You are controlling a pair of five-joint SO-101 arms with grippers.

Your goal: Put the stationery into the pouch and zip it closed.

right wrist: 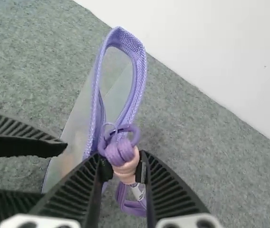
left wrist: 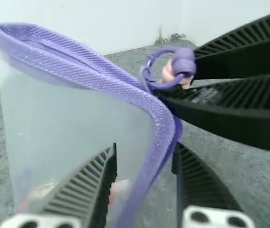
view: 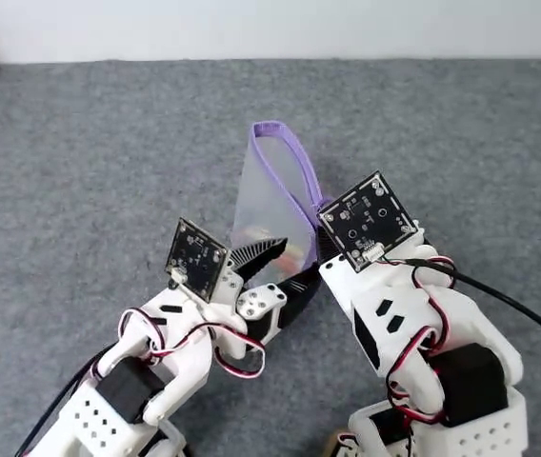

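A clear pouch [view: 269,195] with a purple zipper band [right wrist: 137,71] is held tilted above the grey mat. The band's two sides gape apart from the pull to the pouch's far end. My right gripper [right wrist: 120,164] is shut on the zipper pull [right wrist: 119,148], a purple knot with a pink bead, and it appears again in the left wrist view [left wrist: 187,80]. My left gripper [left wrist: 143,156] is open around the pouch's near edge, one finger [left wrist: 85,190] seen through the clear wall. Pinkish stationery [view: 285,249] lies blurred at the pouch's bottom.
Grey mat [view: 80,171] lies all around the pouch, with a white wall [view: 270,29] along the far edge. Both arm bodies crowd the near side of the table, with their cables [view: 509,300] trailing off.
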